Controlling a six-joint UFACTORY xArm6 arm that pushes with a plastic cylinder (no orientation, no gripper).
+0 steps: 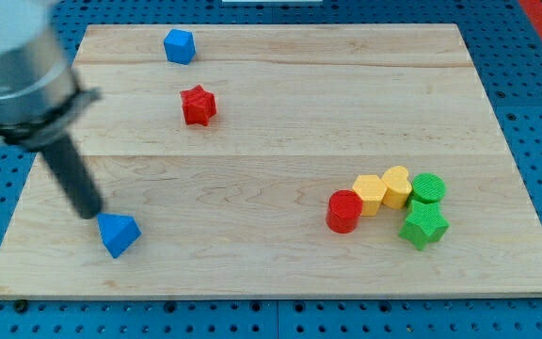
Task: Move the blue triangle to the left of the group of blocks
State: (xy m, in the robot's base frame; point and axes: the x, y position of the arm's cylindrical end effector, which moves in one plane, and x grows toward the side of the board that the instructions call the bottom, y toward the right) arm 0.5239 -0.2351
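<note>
Blue triangle sits low on the surface, toward the view's left, well apart from everything else. Your tip is just up-left of it, touching or nearly so; contact cannot be confirmed. No hand on this rig, only the rod, so there is nothing to release or clench.

The group lies at the view's lower right: red cylinder at its left edge, then a yellow block and a second yellow block, with a green cylinder and green star to their right. Red star and a blue block sit far up the board, clear of the likely path.

Judgement: the push has barely begun, with a long run rightward ahead.

Risks from here:
- Your tip is above-left of the triangle. Pushing from there would drive it down-right, toward the board's bottom edge, which is near.
- An off-centre push on a slanted face will likely spin the triangle, letting it slip off the rod.
- Overshooting at the end would ram the red cylinder and scatter the group.
</note>
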